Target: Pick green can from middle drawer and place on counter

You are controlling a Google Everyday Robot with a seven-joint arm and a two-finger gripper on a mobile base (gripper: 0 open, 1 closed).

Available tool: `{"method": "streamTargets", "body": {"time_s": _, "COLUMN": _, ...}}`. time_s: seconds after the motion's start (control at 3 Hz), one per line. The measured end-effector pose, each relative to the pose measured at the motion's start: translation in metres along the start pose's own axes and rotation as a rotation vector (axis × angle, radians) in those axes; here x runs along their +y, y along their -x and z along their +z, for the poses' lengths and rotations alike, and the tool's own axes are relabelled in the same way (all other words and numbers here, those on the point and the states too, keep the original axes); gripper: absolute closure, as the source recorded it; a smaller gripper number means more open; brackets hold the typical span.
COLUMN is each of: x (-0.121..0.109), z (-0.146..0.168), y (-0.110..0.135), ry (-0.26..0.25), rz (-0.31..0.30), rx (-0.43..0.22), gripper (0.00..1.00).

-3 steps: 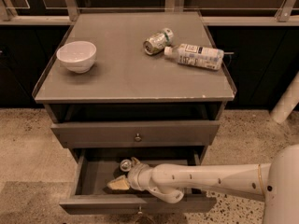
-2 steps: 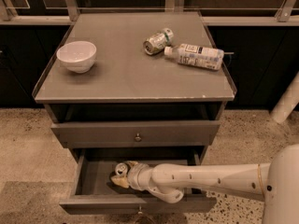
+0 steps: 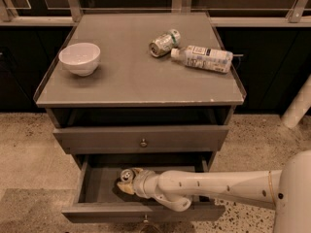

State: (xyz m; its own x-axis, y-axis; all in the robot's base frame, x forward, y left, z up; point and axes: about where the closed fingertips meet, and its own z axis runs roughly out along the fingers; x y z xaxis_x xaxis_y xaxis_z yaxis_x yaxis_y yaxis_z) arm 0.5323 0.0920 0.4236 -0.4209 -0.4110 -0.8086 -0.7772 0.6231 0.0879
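Observation:
The middle drawer (image 3: 97, 186) stands pulled open at the bottom of the cabinet. My gripper (image 3: 130, 180) reaches into it from the right on a long white arm. Its tan fingers (image 3: 127, 189) sit on either side of the green can (image 3: 127, 174) and are closed on it. Only the can's silver top and a bit of its dark body show, low over the drawer floor at the left-middle. The counter (image 3: 131, 76) is the flat grey cabinet top above.
On the counter a white bowl (image 3: 79, 58) stands at the left. A paler silver-and-green can (image 3: 164, 42) and a plastic bottle (image 3: 203, 58) lie at the back right. The drawer front above (image 3: 143, 139) is shut and overhangs the open drawer. The floor is speckled.
The gripper shifted slightly left inside the drawer and its fingers came to sit around the can. The can's top now points up towards the camera.

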Motion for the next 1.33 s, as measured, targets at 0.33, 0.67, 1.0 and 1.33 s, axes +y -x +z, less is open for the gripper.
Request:
{"method": "streamTargets", "body": {"time_s": 0.33, "x": -0.003, "z": -0.005, "y": 0.005, "ry": 0.031, "rz": 0.016, "rx": -0.021, "gripper": 1.00}}
{"method": "streamTargets", "body": {"time_s": 0.67, "x": -0.032, "z": -0.041, "y": 0.010, "ry": 0.067, "rz": 0.098, "rx": -0.064, "gripper": 1.00}}
{"method": "streamTargets", "body": {"time_s": 1.0, "x": -0.063, "z": -0.075, "y": 0.007, "ry": 0.109, "rz": 0.184, "rx": -0.071, "gripper": 1.00}}
{"method": "streamTargets", "body": {"time_s": 1.33, "x": -0.103, "z": -0.105, "y": -0.003, "ry": 0.139, "rz": 0.238, "rx": -0.057, "gripper": 1.00}}
